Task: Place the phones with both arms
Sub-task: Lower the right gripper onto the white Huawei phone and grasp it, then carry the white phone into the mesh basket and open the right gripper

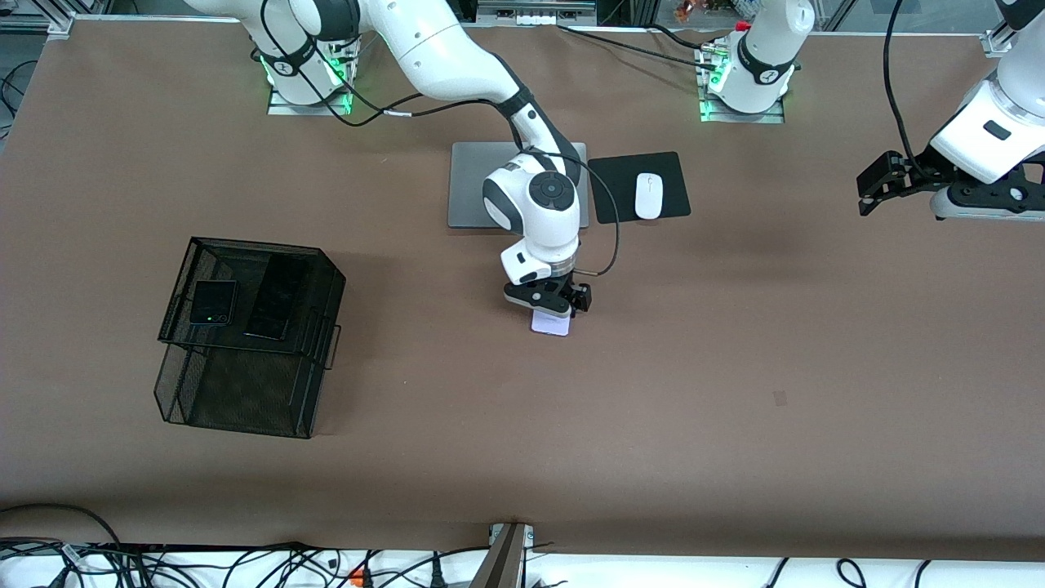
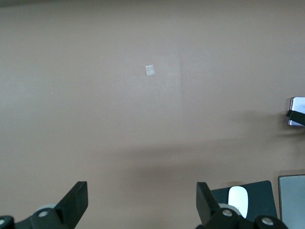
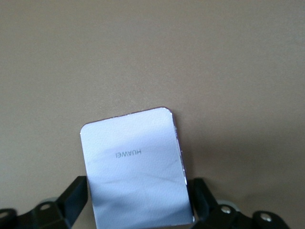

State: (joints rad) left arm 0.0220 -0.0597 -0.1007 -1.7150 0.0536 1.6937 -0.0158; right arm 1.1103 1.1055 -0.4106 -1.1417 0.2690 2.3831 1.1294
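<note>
The pale lavender-white phone point(image 1: 551, 323) lies flat on the brown table near its middle. My right gripper point(image 1: 549, 304) is low over it, open, one finger beside each long edge; in the right wrist view the phone point(image 3: 136, 174) fills the gap of the gripper point(image 3: 139, 200). The phone also shows in the left wrist view point(image 2: 296, 110). The black flip phone point(image 1: 214, 302) and the long black slab point(image 1: 277, 298) lie side by side on the top tier of a black mesh tray point(image 1: 188, 384). My left gripper point(image 1: 878, 186) waits open and empty above the table's left-arm end point(image 2: 142, 200).
A grey laptop point(image 1: 473, 184) lies partly under the right arm, toward the robots' bases. Beside it a white mouse point(image 1: 648, 196) sits on a black pad point(image 1: 673, 167). A small pale tape mark point(image 1: 780, 398) is on the table. Cables run along the front edge.
</note>
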